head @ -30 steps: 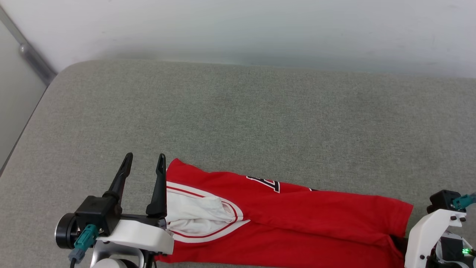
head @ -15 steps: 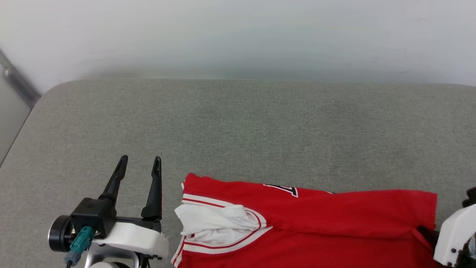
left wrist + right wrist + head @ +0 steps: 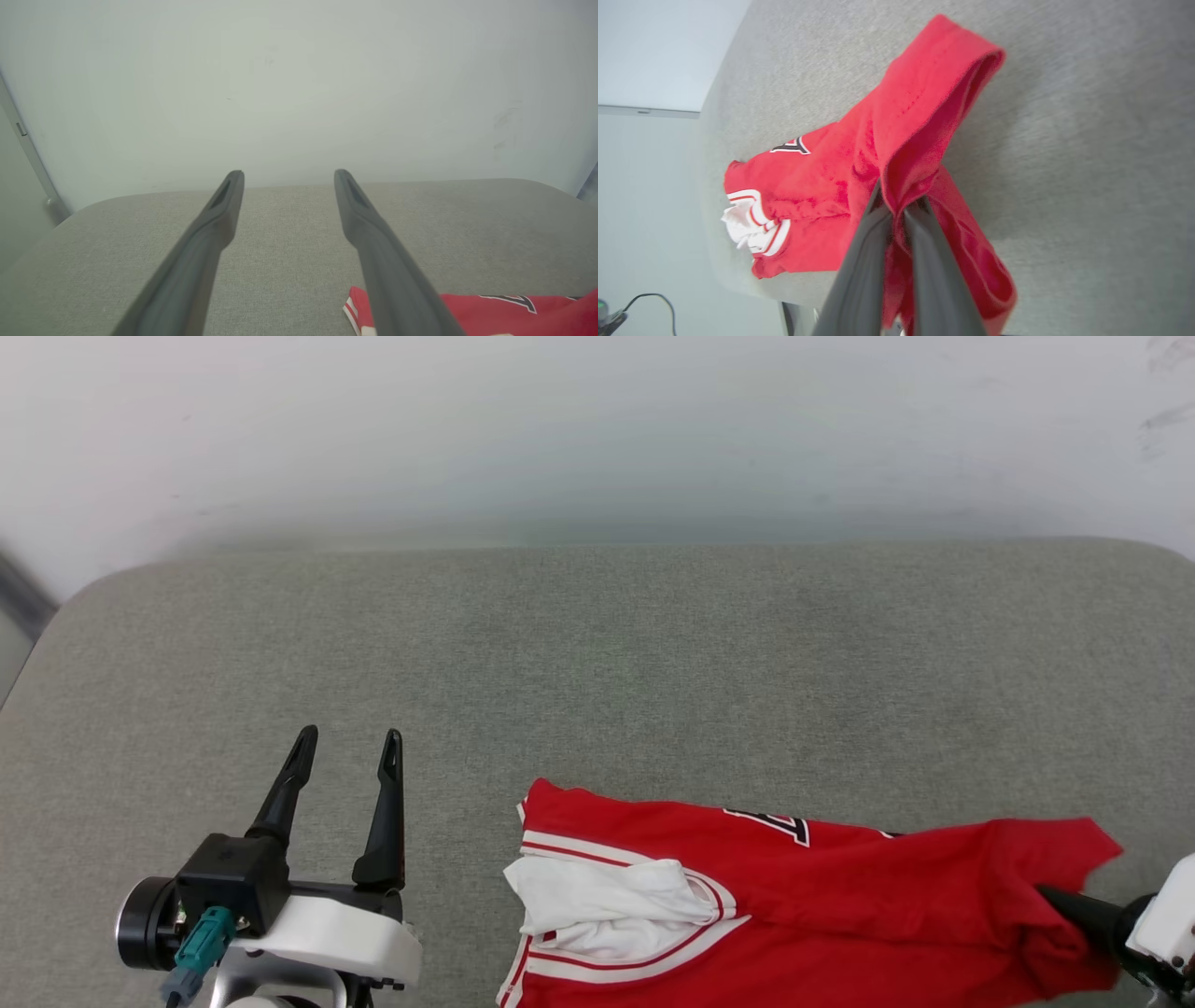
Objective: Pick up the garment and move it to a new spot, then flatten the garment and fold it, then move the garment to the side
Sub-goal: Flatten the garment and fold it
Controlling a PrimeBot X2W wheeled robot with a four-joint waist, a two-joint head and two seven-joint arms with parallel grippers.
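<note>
The garment [image 3: 794, 896], a red jersey with a white sleeve and striped trim, lies folded into a long strip along the near edge of the grey cushion. Its right end is pinched and lifted by my right gripper [image 3: 899, 205], which is shut on the red cloth; in the head view the right gripper [image 3: 1060, 901] shows at the lower right edge. My left gripper [image 3: 347, 747] stands open over bare cushion, well left of the jersey. In the left wrist view the left gripper [image 3: 287, 179] points at the wall, and the garment [image 3: 490, 315] peeks in at the lower right.
The grey cushioned surface [image 3: 597, 672] stretches wide behind the garment, backed by a pale wall [image 3: 597, 429]. Its rounded left edge [image 3: 28, 653] drops off toward a metal post. A cable [image 3: 649, 298] hangs from my left gripper.
The garment has slid rightward, dragged by the right gripper, and its right end now rises off the cushion. A wider gap has opened between the left gripper and the sleeve. The head camera has shifted.
</note>
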